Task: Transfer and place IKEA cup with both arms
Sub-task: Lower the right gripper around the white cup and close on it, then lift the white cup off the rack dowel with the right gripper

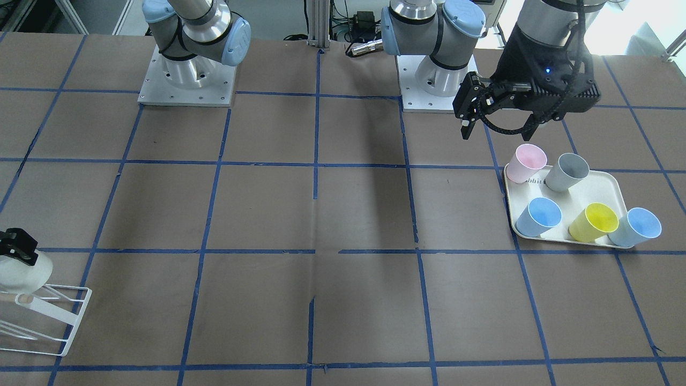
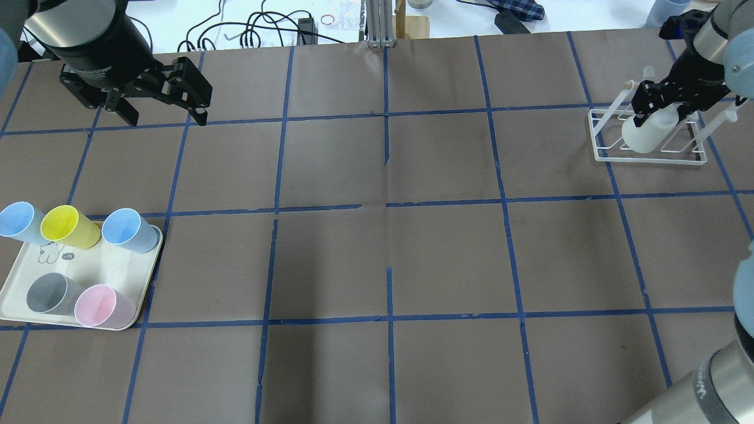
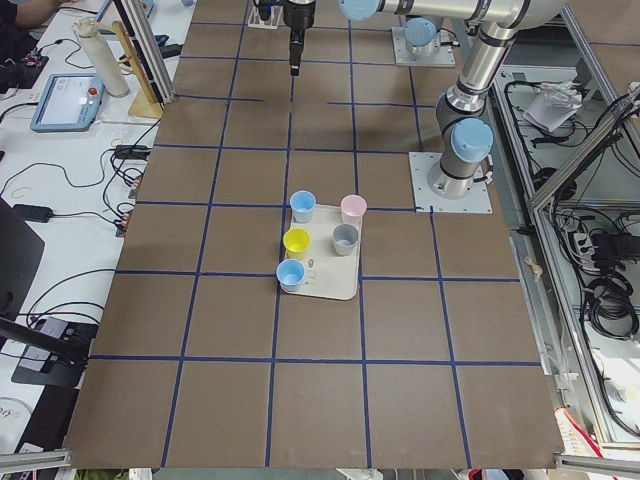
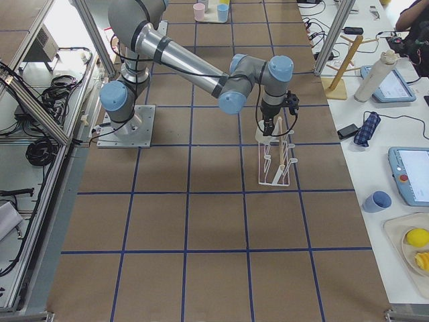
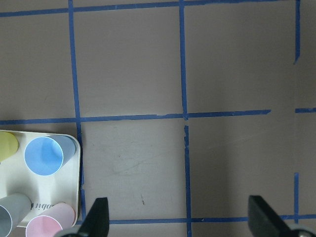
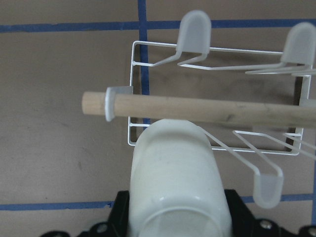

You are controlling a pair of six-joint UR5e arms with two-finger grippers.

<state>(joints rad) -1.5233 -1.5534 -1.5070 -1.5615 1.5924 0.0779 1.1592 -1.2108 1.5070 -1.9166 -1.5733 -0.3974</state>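
Observation:
The cream IKEA cup (image 2: 644, 134) is held by my right gripper (image 2: 662, 103), which is shut on its base end. The cup hangs over the white wire rack (image 2: 648, 154) at the table's far right. In the right wrist view the cup (image 6: 175, 182) fills the space between the jaws, and its far end is over the near edge of the rack's wooden bar (image 6: 207, 109). The front-facing view shows the cup (image 1: 25, 274) at the left edge. My left gripper (image 2: 168, 118) is open and empty. It hovers above bare table beyond the tray, fingertips (image 5: 97, 217) wide apart.
A cream tray (image 2: 15, 294) near my left side carries two blue cups, a yellow, a grey and a pale pink cup (image 2: 103, 306). White rack pegs (image 6: 195, 32) stick up around the cup. Blue tape lines grid the brown table.

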